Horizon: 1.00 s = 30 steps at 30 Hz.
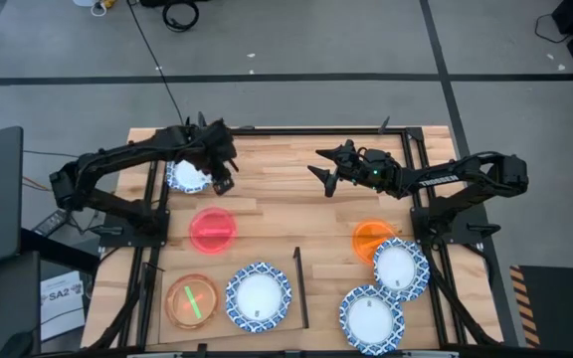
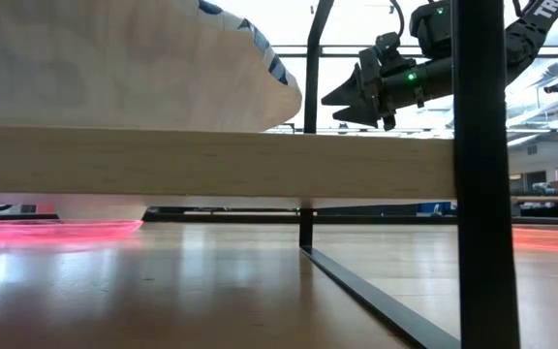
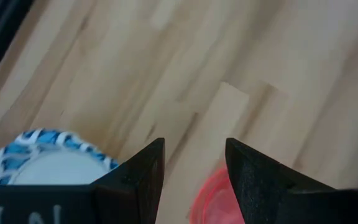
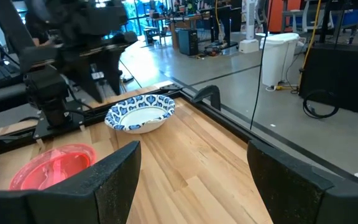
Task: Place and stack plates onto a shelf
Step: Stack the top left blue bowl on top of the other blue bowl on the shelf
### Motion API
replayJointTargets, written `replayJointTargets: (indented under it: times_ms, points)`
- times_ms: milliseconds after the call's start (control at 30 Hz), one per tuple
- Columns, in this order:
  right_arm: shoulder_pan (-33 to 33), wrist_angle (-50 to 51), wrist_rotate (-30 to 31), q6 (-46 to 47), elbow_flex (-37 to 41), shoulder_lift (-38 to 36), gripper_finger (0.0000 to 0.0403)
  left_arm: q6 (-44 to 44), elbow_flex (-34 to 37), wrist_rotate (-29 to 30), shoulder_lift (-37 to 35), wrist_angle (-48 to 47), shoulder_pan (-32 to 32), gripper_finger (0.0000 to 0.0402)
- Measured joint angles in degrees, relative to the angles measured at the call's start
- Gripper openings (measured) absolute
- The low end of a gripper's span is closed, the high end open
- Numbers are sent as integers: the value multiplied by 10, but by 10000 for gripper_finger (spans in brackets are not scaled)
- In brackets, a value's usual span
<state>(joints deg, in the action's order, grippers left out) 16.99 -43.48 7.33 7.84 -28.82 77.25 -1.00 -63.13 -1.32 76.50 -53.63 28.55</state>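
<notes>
Though seen from above, left claw [image 1: 229,181] hovered just beside blue-and-white patterned round plate [image 1: 187,175] at far counter [image 1: 286,214] edge, fingers parted, empty. Right claw [image 1: 323,174] hung wide apart mid-counter. Translucent red plastic plate [image 1: 213,230] lay nearer. Pale wooden shelf [image 2: 211,161] crossed low view. Left wrist view showed parted fingers [image 3: 143,177] over bare wood. Right wrist view faced patterned plate [image 4: 140,113].

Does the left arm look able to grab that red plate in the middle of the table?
Probably yes. The left gripper hovers with fingers apart just beyond the red plate, and the bare table between them holds nothing to block a short move down to its rim.
</notes>
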Motion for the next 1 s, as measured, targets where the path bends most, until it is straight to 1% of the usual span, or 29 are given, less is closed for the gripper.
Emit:
replayJointTargets:
  times_ms: [133, 333, 433, 633, 1000]
  points:
    - [0, 1, 0, 0, 0, 0, 300, -34, 0, 12, 0, 0, 34, 176]
    - [0, 4, 0, 0, 0, 0, 300, -92, 0, 81, 0, 11, 76, 176]
    - [0, 4, 0, 0, 0, 0, 300, -118, 0, 100, 0, 13, 94, 176]
    - [0, 4, 0, 0, 0, 0, 300, -119, 0, 103, 16, 12, 121, 176]
    - [0, 7, 0, 0, 0, 0, 300, -118, 0, 103, 85, 10, 120, 176]
